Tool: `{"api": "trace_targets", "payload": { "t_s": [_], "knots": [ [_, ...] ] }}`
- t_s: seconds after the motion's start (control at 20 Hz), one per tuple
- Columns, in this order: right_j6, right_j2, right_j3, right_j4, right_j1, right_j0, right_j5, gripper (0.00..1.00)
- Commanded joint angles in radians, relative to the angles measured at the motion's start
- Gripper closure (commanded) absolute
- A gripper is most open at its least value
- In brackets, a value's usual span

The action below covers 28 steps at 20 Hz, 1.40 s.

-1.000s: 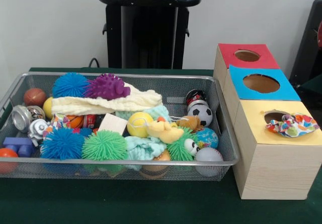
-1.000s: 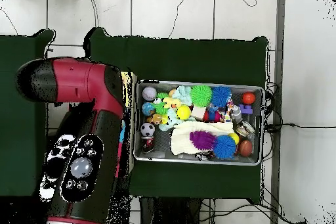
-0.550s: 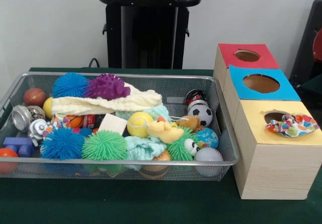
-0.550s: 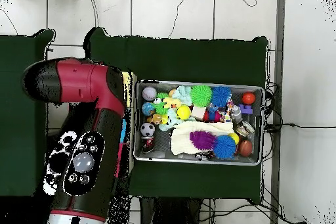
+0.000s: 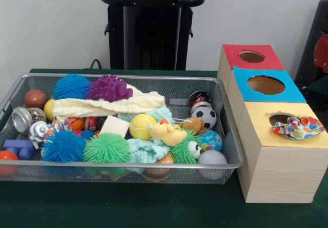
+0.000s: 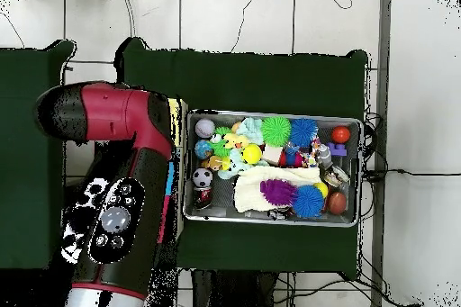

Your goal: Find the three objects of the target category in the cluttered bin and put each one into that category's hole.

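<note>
Arm over the boxes, claw out of my sight, cloths in the bin and at the yellow hole.

I cannot tell whether the claw is spread or pressed together: neither camera shows it. From overhead the red and black arm (image 6: 117, 186) covers the spot just beside the wire bin (image 6: 270, 221), so I place things against the arm instead. The patterned cloth (image 5: 300, 126) lies on the yellow box (image 5: 261, 128), one end at its hole, under where the arm hangs. The blue box (image 5: 246, 87) and red box (image 5: 230, 56) stand behind it in a row. Away from the arm, in the bin, a cream cloth (image 5: 107, 105) stretches under the purple spiky ball (image 5: 109, 88), and a teal cloth (image 5: 146, 150) sits between the green spiky ball (image 5: 106, 148) and the soccer ball (image 5: 206, 116).
</note>
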Motion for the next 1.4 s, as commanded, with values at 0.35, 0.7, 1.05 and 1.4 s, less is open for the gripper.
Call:
{"api": "trace_targets", "payload": {
  "t_s": [0.35, 0.7, 1.05, 1.4],
  "knots": [
    [0.232, 0.014, 0.138, -0.048, 0.040, 0.001, -0.005, 1.00],
    [0.215, -0.012, 0.140, -0.064, 0.044, 0.005, 0.022, 1.00],
    [0.205, -0.032, 0.158, -0.070, 0.050, 0.007, 0.017, 1.00],
    [0.177, -0.022, 0.178, -0.072, 0.049, -0.011, -0.015, 1.00]
  ]
}}
